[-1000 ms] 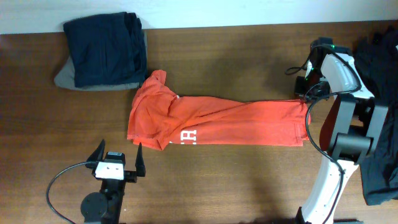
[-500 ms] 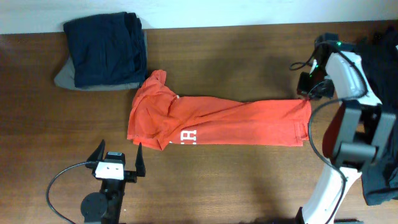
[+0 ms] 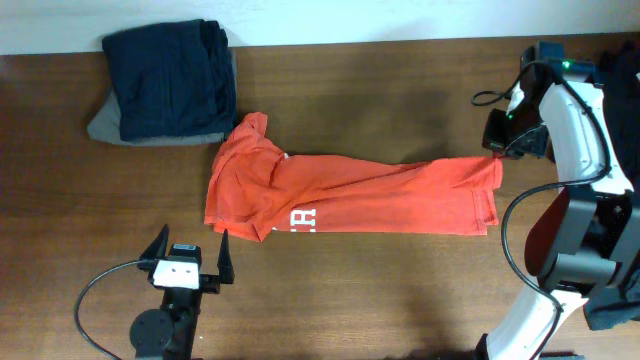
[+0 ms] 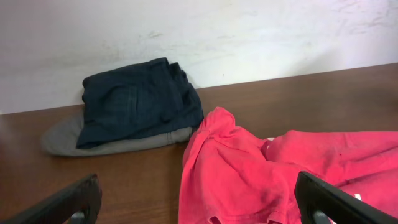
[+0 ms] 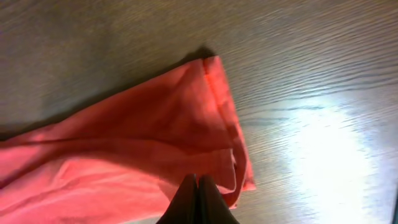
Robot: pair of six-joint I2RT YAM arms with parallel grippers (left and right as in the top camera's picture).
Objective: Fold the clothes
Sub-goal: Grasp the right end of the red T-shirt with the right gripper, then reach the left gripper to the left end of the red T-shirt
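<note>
Right gripper (image 3: 497, 152) is shut on the orange-red T-shirt (image 3: 350, 195), pinching the rear corner of the hem. In the right wrist view the closed tips are seen meeting over the hemmed edge. The left gripper (image 3: 190, 247) is held wide open and empty, just off the front edge of the shirt's shoulder end, and nothing is touched by it.

The T-shirt is laid lengthwise across the middle of the surface (image 3: 400, 300) and appears to be halved along its length. Its white lettering (image 3: 303, 218) is exposed near the front edge, and the shoulder end is bunched at the left. At the back left, just beside that bunched end, a navy garment (image 3: 170, 75) is stacked, already folded, on a grey garment (image 3: 98, 127).

The step in hand is judged to be the crosswise fold, with the hem end gripped ready to be brought towards the shoulders. For that, the lifted corner would need to be carried leftwards over the body. Since only one hem corner is held, the other may be dragged and the fold skewed. The bunched end would be better flattened or pinned by the left gripper.
</note>
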